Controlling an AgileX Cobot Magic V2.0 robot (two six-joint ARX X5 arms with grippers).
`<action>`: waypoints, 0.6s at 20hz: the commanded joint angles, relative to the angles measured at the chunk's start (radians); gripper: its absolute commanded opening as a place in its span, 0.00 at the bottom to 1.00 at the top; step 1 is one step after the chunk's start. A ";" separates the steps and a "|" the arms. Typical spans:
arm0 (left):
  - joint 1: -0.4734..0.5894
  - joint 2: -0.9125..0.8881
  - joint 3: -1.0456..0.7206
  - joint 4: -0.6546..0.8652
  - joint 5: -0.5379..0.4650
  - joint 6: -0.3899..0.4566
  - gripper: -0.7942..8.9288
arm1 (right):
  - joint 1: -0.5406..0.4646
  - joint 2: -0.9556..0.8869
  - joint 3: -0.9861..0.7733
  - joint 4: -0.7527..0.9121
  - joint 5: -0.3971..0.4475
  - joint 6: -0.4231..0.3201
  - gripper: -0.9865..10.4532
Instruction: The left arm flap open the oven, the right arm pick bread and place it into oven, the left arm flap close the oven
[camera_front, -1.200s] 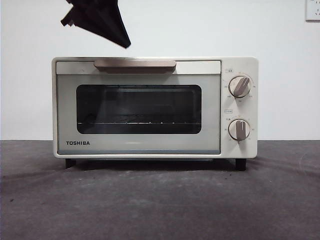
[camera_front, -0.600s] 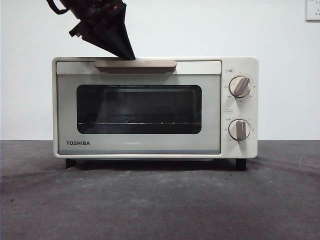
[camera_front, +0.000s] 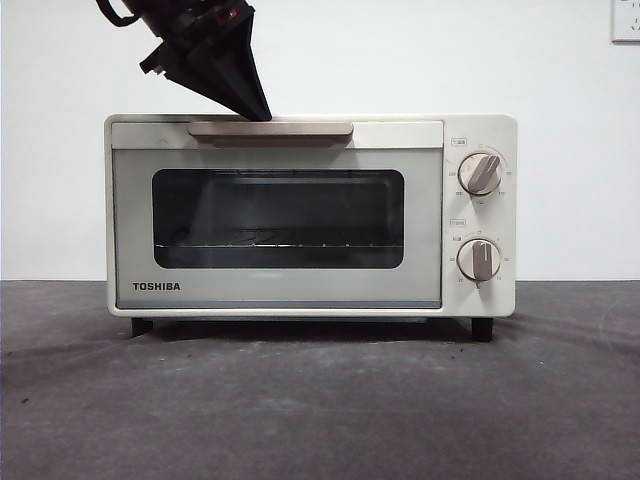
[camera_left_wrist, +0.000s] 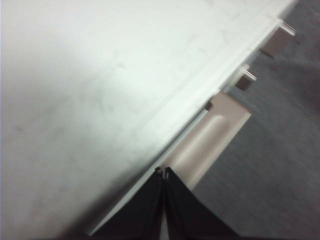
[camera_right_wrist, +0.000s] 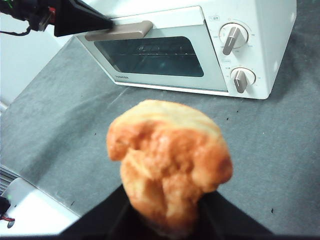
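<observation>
Oven (camera_front: 310, 215): cream-white, on the dark grey table (camera_front: 320, 400), door closed, two knobs (camera_front: 480, 172) at right. Handle (camera_front: 270, 129): beige bar along the door's top.
Left gripper (camera_front: 262, 116): jaws pressed together, tips at the handle's left part, almost unmoved from half a second ago.
Right gripper (camera_right_wrist: 167, 227): clamped on the bread (camera_right_wrist: 169, 162), held well in front of the oven, above the table.

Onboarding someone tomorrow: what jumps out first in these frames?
The cream oven fills the table's middle, door closed. The left gripper sits with shut jaws at the beige handle. In the right wrist view, the right gripper holds the golden bread up, short of the oven.
</observation>
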 joint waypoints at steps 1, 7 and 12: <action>-0.029 0.030 0.000 -0.069 -0.017 0.014 0.09 | 0.003 0.001 0.008 0.016 -0.002 0.011 0.18; -0.085 0.030 -0.001 -0.164 -0.076 0.039 0.09 | 0.003 0.001 0.008 0.016 -0.002 0.011 0.18; -0.119 0.030 -0.002 -0.178 -0.081 0.026 0.09 | 0.003 0.001 0.008 0.015 -0.002 0.011 0.18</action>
